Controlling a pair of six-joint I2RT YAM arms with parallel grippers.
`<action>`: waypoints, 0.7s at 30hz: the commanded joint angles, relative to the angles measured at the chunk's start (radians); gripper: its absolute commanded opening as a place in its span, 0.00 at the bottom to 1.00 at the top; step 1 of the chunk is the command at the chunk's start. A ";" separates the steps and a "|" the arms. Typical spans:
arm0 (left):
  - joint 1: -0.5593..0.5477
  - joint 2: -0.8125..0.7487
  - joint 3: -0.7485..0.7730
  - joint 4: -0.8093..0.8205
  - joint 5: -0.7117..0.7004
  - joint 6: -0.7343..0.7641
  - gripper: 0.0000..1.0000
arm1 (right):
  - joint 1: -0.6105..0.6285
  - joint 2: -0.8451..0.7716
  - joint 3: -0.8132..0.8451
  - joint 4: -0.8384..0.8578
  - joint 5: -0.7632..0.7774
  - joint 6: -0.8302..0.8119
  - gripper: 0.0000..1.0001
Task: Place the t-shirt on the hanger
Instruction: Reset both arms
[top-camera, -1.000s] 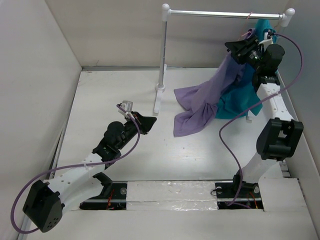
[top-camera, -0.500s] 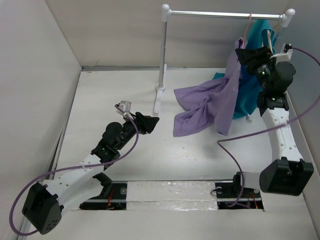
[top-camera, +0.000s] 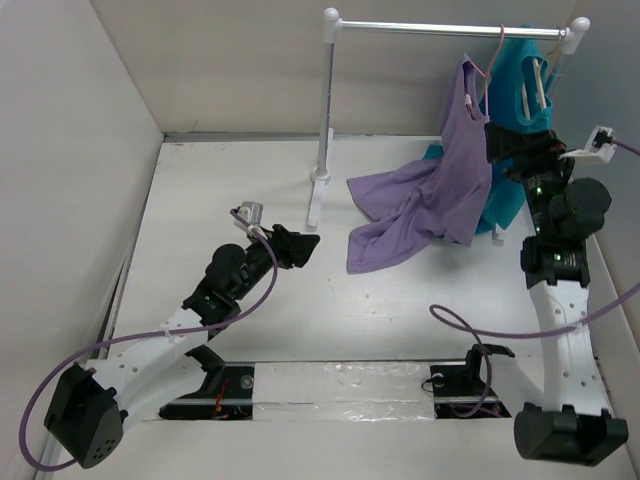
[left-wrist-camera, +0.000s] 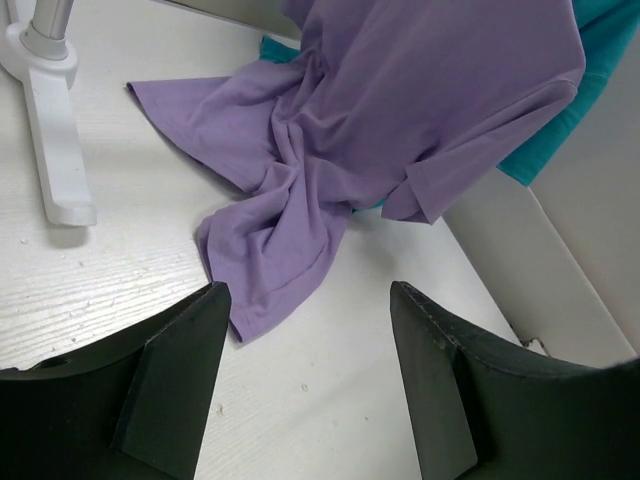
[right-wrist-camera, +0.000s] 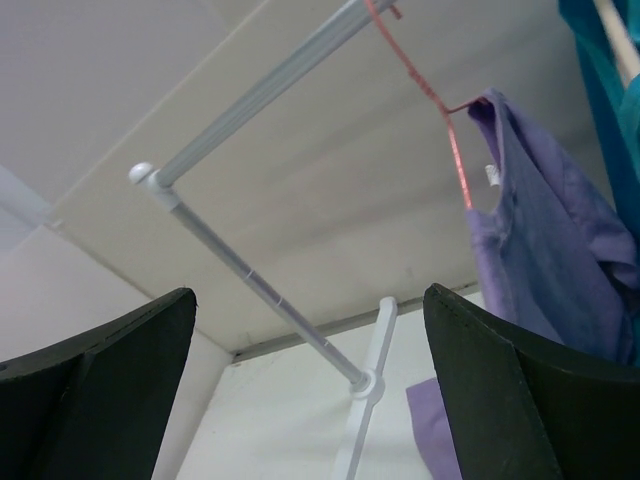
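The left arm is stretched low and forward over the worktop (top-camera: 220, 190), with the left claw (top-camera: 300, 243) aimed at the cloth lying there. Its fingers (left-wrist-camera: 170, 370) are spread and nothing is held between them. The right arm is reared up along the right side, its elbow folded down by the near edge. The right claw (top-camera: 505, 145) is raised just beside the right edge of the hanging t-shirt (top-camera: 440, 190). In the right wrist view its fingers (right-wrist-camera: 520, 400) are seen wide apart and empty, pointed up at the rail (right-wrist-camera: 260, 95).

Two arms, two claws, two shirts, two hangers and one rack are counted. The t-shirt is hung by its neck on the hanger (top-camera: 487, 70), whose hook is caught over the rail. The lower half of the t-shirt is trailed down and spread in folds on the worktop near the rack's post (top-camera: 327, 100). The teal shirt (top-camera: 520, 70) is hung just behind it on the pale hanger (top-camera: 540, 85).

A second ago the right claw was pressed against the top of the t-shirt, below the rail. It is now drawn back and to the right, and its elbow is dropped much nearer the base. The t-shirt is now carried higher. The left arm is hardly shifted.
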 joint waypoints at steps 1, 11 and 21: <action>-0.002 -0.037 0.001 0.027 -0.010 0.019 0.62 | 0.022 -0.125 -0.067 0.058 -0.128 -0.027 1.00; -0.002 -0.320 -0.076 0.022 -0.123 0.040 0.65 | 0.031 -0.468 -0.188 -0.102 -0.415 -0.032 1.00; -0.002 -0.516 -0.096 -0.063 -0.245 -0.017 0.65 | 0.031 -0.592 -0.185 -0.307 -0.411 -0.099 1.00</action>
